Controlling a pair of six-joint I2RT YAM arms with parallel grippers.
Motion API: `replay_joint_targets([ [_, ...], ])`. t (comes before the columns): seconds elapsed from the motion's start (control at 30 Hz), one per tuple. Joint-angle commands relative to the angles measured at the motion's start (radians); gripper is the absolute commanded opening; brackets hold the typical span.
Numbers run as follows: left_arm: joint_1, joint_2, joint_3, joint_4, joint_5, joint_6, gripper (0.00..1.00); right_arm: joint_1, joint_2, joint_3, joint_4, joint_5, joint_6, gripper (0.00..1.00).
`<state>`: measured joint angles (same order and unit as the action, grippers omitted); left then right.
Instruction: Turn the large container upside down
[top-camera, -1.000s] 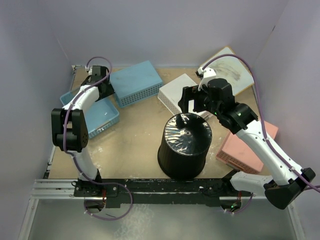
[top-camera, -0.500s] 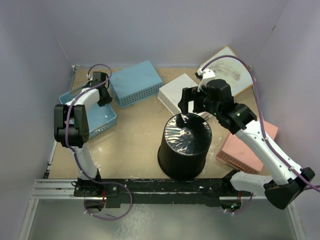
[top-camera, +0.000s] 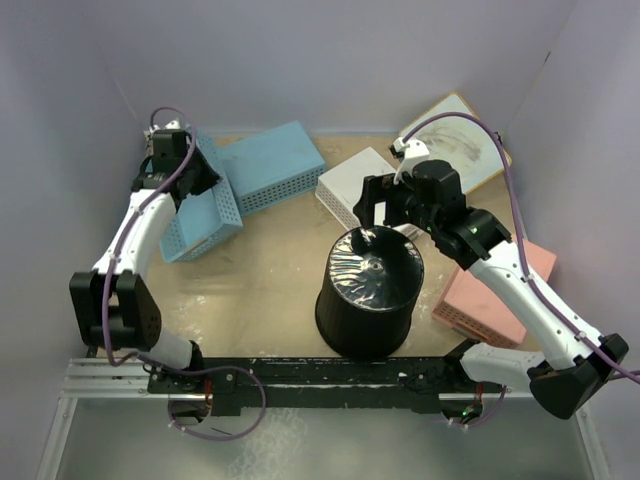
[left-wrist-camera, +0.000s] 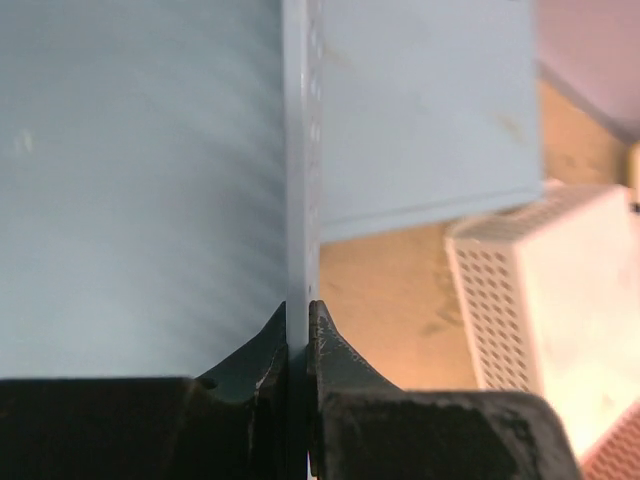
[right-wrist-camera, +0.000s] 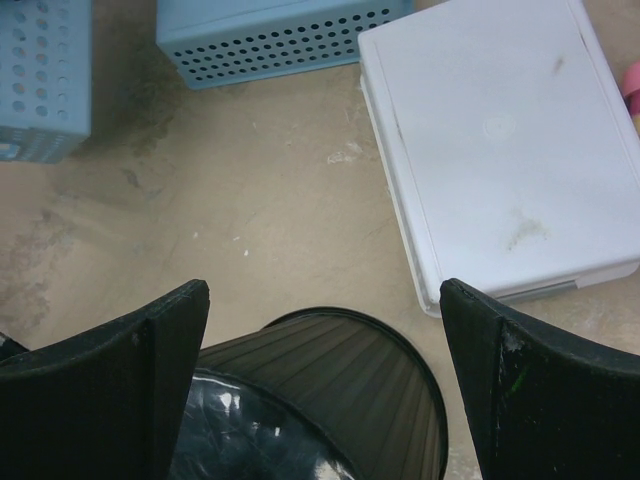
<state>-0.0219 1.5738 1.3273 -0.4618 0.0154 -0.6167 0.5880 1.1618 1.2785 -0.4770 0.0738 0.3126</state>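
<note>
1. In the middle of the desk (top-camera: 268, 275), closer to the arm bases than to the far wall, stands the large container (top-camera: 368, 300). Its glossy flat base faces up and its wider edge sits on the desk, so I read it as resting mouth down.
2. Above its far edge I have the right gripper (top-camera: 388, 222) hovering with its jaws spread as wide as they go. In the wrist view the ribbed wall and shiny top sit between the two fingers (right-wrist-camera: 120, 380), but nothing is touching. I judge the wide spread is there so the fingers can drop past the wall or straddle the edge.
3. If the bin needs tipping from here, the slick tapered plastic worries me. A pinch on the wall could slide, so I would want a deep bite before rolling it.
4. At the far left, well apart from the bin, the left gripper (left-wrist-camera: 298, 325) is pressed together on the thin wall of a light blue basket (top-camera: 205, 215). That basket hangs tilted on edge. I take this hold as a way to turn the basket over.
5. Just beside it lies a second blue basket (top-camera: 272, 165), flat face up.
6. A white basket (right-wrist-camera: 500, 140) sits just beyond the bin, near the right gripper, close enough to get bumped in a swing.
7. A pink basket (top-camera: 495, 295) lies to the bin's right, partly under the right arm.
</note>
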Motion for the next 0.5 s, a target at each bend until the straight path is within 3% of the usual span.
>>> replay_joint_targets([
  [0.0, 0.004, -0.126, -0.073, 0.090, 0.308, -0.057, 0.00, -0.001, -0.008, -0.013, 0.069, -0.023, 0.022, 1.00],
  [0.13, 0.004, -0.226, -0.236, 0.306, 0.562, -0.231, 0.00, -0.001, 0.005, -0.007, 0.074, -0.025, 0.023, 1.00],
  [0.27, -0.005, -0.306, -0.372, 0.538, 0.692, -0.409, 0.00, -0.001, 0.006, -0.004, 0.079, -0.027, 0.025, 1.00],
  [0.47, -0.066, -0.432, -0.517, 0.718, 0.730, -0.590, 0.00, -0.001, 0.012, -0.002, 0.078, -0.029, 0.025, 1.00],
])
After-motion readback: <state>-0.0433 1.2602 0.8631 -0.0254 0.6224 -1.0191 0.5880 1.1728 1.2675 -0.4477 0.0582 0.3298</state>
